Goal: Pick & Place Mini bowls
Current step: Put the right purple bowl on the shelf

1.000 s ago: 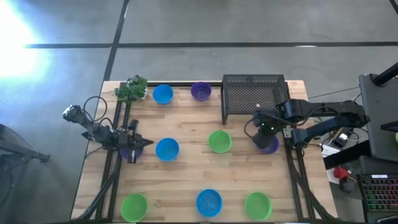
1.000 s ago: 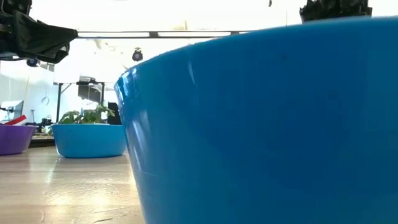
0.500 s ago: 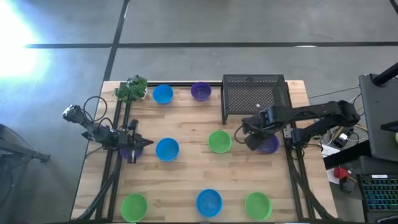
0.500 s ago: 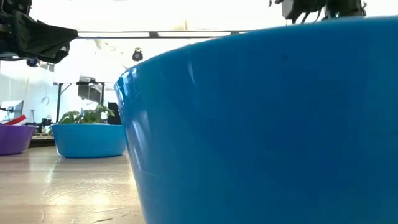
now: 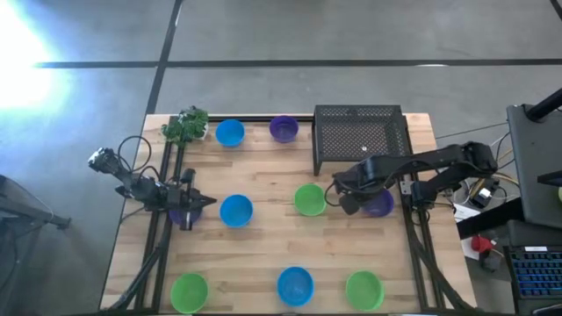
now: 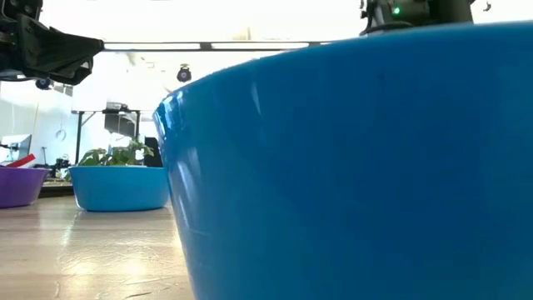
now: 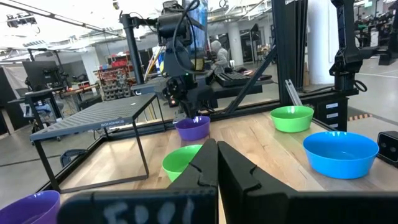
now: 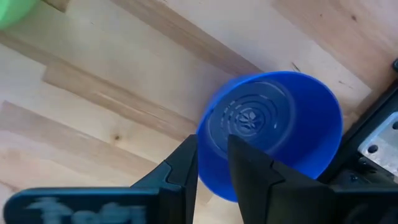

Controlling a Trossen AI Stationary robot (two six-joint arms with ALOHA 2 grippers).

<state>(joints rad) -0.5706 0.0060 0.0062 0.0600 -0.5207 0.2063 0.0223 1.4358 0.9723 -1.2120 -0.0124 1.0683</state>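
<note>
Several mini bowls sit upright on the wooden table (image 5: 263, 246): blue (image 5: 230, 132), (image 5: 235, 211), (image 5: 295, 285); green (image 5: 309, 199), (image 5: 189, 290), (image 5: 363, 288); purple (image 5: 283, 129). My right gripper (image 5: 349, 200) (image 8: 212, 155) points down, open, over the left rim of another purple bowl (image 5: 379, 204) (image 8: 273, 130) (image 7: 193, 127). My left gripper (image 5: 200, 202) (image 7: 217, 168) waits shut and level at the table's left, above a purple bowl (image 7: 25, 208). My right gripper comes from above at the purple bowl's left rim (image 8: 208, 134), with one finger (image 8: 245, 171) over the inside and the other finger (image 8: 183, 165) outside. Whether either finger touches the rim, I cannot tell. The bowl rests on its base on the table.
A black mesh-topped shelf (image 5: 360, 136) stands at the far right, just behind the right gripper. A small green plant (image 5: 186, 125) sits at the far left corner. In the low view a blue bowl (image 6: 350, 167) fills most of the picture.
My right gripper has come down and gone a little toward the table's left, from over the purple bowl's middle to its left rim, and its wrist has rolled. The bowls have stayed in place.
</note>
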